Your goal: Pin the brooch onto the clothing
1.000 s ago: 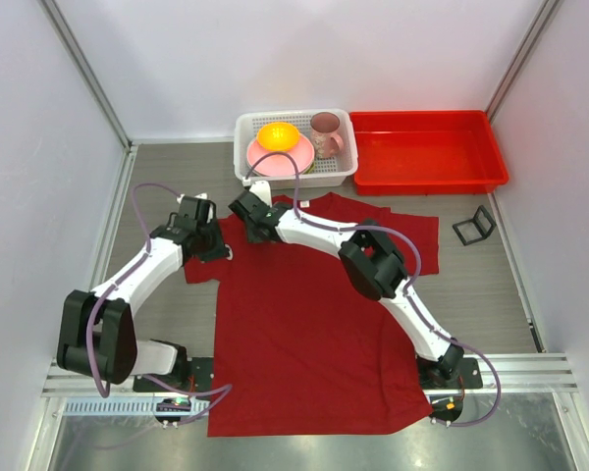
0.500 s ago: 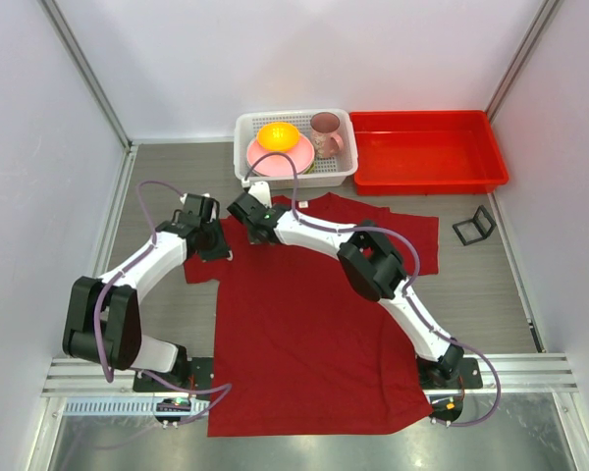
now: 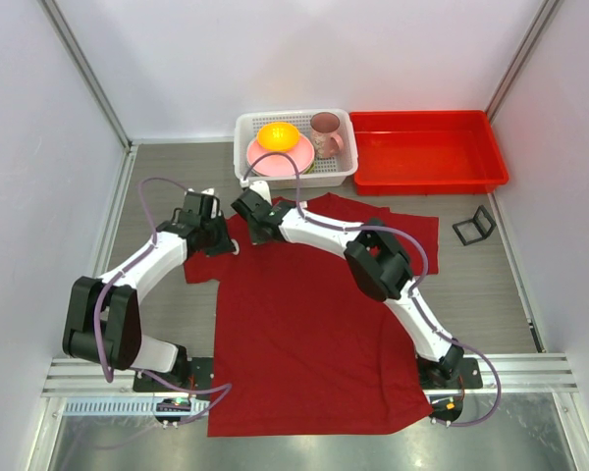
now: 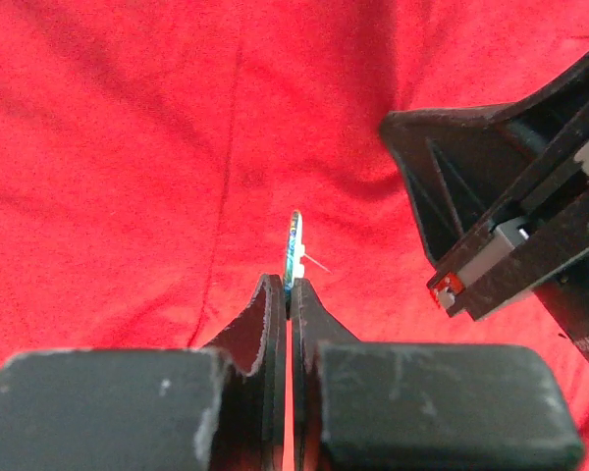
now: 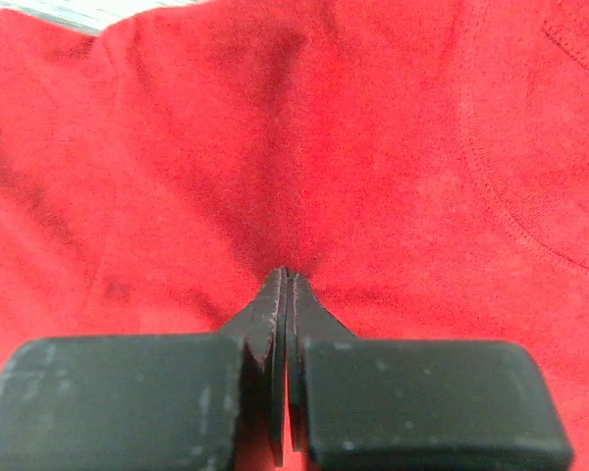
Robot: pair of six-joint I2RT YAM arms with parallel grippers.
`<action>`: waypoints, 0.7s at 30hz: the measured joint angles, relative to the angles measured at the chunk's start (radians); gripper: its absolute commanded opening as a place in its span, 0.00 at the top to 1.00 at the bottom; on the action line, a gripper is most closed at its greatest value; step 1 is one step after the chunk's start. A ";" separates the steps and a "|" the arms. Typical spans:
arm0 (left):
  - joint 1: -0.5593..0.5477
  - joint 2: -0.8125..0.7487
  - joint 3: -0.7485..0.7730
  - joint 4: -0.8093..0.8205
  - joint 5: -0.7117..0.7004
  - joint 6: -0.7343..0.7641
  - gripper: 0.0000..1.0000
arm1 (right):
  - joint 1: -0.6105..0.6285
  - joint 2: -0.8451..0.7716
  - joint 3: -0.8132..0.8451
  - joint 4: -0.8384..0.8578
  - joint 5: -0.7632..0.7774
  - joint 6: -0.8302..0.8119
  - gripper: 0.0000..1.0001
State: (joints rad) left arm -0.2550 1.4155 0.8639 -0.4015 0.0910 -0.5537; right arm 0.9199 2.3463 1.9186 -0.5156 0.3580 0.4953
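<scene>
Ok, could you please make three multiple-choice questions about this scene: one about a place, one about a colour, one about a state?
1. Where does the white basket stand?
A. left of the red tray, at the far end
B. inside the red tray
C. beside the arm bases

2. What colour is the bowl in the basket?
A. blue
B. orange-yellow
C. black

3. How is the left gripper?
A. wide open and empty
B. out of every view
C. shut on the brooch, held edge-on

Answers:
1 A: the top view shows basket and tray side by side.
2 B: the bowl looks clearly orange-yellow from above.
3 C: in the left wrist view the closed tips clamp the thin disc, which stands on edge.
</scene>
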 measured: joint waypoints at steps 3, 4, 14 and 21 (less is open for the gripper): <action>-0.015 0.000 0.000 0.042 0.026 0.021 1.00 | -0.012 -0.034 -0.015 0.001 -0.050 0.003 0.99; -0.021 0.000 0.000 0.055 0.031 0.027 1.00 | -0.017 -0.044 -0.017 0.001 -0.064 0.005 0.99; -0.033 0.069 0.000 0.130 0.048 0.041 1.00 | -0.057 -0.101 -0.047 0.021 -0.184 0.059 0.99; -0.043 0.082 0.003 0.163 0.048 0.039 1.00 | -0.075 -0.114 -0.066 0.024 -0.249 0.091 0.99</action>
State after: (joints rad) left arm -0.2985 1.4971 0.8669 -0.2386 0.1387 -0.5144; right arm 0.8452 2.2326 1.8530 -0.4915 0.1089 0.5865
